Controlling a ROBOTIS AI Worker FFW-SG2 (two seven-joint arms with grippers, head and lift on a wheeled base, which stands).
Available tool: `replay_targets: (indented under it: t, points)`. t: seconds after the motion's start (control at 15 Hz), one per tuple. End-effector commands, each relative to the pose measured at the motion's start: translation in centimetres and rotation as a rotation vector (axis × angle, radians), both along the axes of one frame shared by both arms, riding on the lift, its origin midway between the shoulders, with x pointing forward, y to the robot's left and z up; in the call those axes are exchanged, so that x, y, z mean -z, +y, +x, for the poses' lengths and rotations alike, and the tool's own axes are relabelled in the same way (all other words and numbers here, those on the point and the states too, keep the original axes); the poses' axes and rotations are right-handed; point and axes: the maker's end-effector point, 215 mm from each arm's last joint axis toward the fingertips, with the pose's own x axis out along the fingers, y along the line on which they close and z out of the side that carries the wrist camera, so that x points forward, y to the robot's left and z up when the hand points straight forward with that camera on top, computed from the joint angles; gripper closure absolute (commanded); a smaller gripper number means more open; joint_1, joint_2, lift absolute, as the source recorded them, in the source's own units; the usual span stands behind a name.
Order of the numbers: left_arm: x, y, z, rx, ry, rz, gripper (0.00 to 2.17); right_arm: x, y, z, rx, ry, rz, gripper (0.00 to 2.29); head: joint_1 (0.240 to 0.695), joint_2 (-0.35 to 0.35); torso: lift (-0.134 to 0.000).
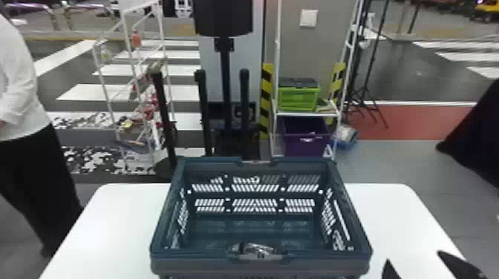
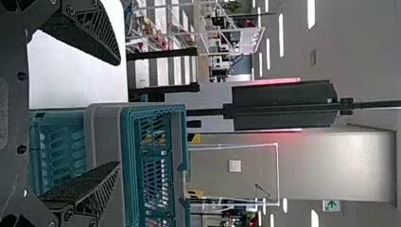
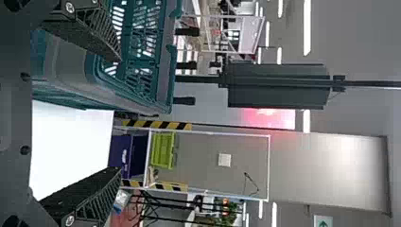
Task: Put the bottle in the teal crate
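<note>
- Lying inside the teal crate (image 1: 200, 265), by the middle of its near edge: the clear bottle (image 1: 260, 248).
- Left gripper (image 2: 118, 113), right gripper (image 3: 120, 114): fingers wide, empty.
- Placement: apparently complete; no further step seems left.

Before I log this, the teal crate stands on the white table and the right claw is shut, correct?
The right claw is not shut but open, as the right wrist view shows; the teal crate does stand on the white table.

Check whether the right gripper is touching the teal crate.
Apart. The head view shows the right gripper to the right of the teal crate, with white tabletop plainly between them.
</note>
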Motion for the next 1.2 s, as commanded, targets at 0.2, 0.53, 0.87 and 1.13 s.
replay_targets:
  t: [0.2, 0.53, 0.87, 1.13]
  points:
    - [0.7, 0.1, -0.1, 0.006, 0.011, 0.006, 0.14, 1.1, 0.2, -2.5, 0.012, 0.010, 0.030, 0.09, 0.499, 0.000, 0.000]
    - [0.7, 0.2, 0.6, 0.006, 0.021, -0.003, 0.14, 1.4, 0.1, -3.1, 0.014, 0.022, 0.030, 0.09, 0.499, 0.000, 0.000]
    - [1.4, 0.4, 0.7, -0.015, 0.043, 0.003, 0.14, 2.9, -1.5, -3.1, 0.033, 0.057, 0.033, 0.09, 0.499, 0.000, 0.000]
    - [1.5, 0.5, 0.4, -0.022, 0.050, 0.005, 0.14, 2.9, -1.1, -3.5, 0.011, 0.051, 0.035, 0.09, 0.499, 0.000, 0.000]
